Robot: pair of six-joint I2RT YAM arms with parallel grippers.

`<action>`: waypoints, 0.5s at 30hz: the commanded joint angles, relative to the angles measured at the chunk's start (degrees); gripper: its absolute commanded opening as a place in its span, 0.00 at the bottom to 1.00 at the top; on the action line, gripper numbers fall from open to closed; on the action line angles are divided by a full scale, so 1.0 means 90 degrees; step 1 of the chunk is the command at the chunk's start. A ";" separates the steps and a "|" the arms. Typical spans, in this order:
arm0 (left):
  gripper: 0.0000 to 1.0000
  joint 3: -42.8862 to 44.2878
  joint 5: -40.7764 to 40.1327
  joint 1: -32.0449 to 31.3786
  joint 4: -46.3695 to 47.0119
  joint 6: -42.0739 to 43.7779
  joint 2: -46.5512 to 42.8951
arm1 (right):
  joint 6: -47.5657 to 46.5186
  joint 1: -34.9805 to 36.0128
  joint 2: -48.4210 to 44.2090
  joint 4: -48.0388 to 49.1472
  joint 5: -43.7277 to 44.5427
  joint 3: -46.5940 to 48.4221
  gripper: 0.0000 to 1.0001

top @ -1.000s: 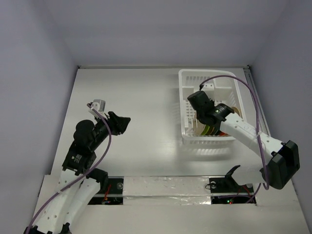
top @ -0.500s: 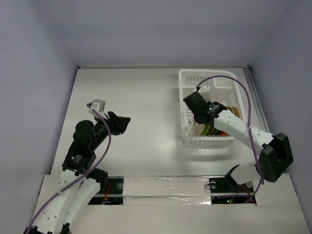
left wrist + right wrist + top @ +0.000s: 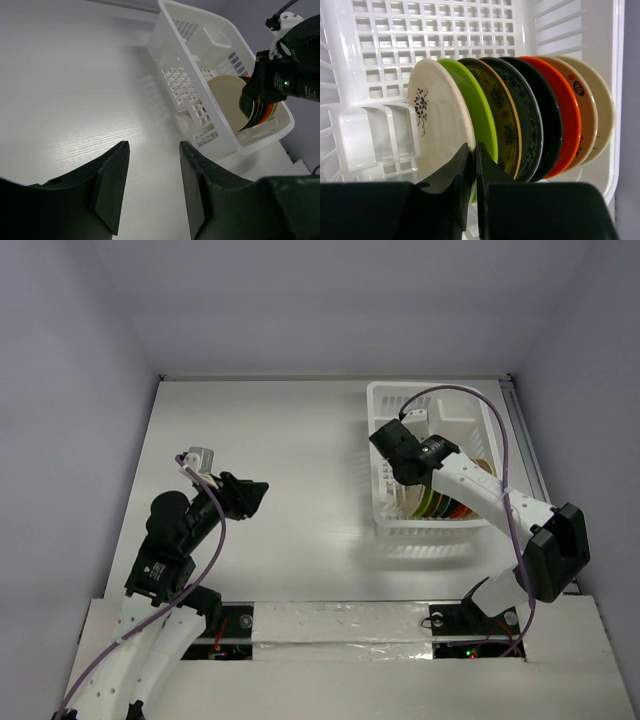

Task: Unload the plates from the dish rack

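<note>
The plates [image 3: 520,115] stand on edge in a tight row inside the dish rack [image 3: 430,392], which sits at the upper right of the overhead view, on the table [image 3: 280,440]. In the right wrist view the row fills the middle of the frame. From left to right it begins with the cream plate [image 3: 440,120], marked with a dark sprig, then lime green, then patterned, dark and orange-red ones. The right end effector [image 3: 474,150] reaches in from the lower centre, its 2 fingers closed to a thin slit on the cream plate's lower rim. At the left centre of the overhead view, the left end effector [image 3: 152,150] hovers above bare table, well apart from the rack, partly open and holding nothing.
</note>
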 commanded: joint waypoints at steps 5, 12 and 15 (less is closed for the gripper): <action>0.43 -0.0058 0.0181 -0.0020 0.0311 0.0004 -0.0115 | -0.0064 0.0107 0.0008 -0.0774 0.1009 0.0910 0.00; 0.45 -0.0068 0.0181 -0.0020 0.0320 -0.0006 -0.0154 | -0.0386 0.0107 -0.0110 -0.0688 0.1058 0.1175 0.00; 0.45 -0.0078 0.0162 -0.0020 0.0320 -0.0006 -0.0154 | -0.0309 0.0107 0.0007 -0.0736 0.1116 0.1174 0.00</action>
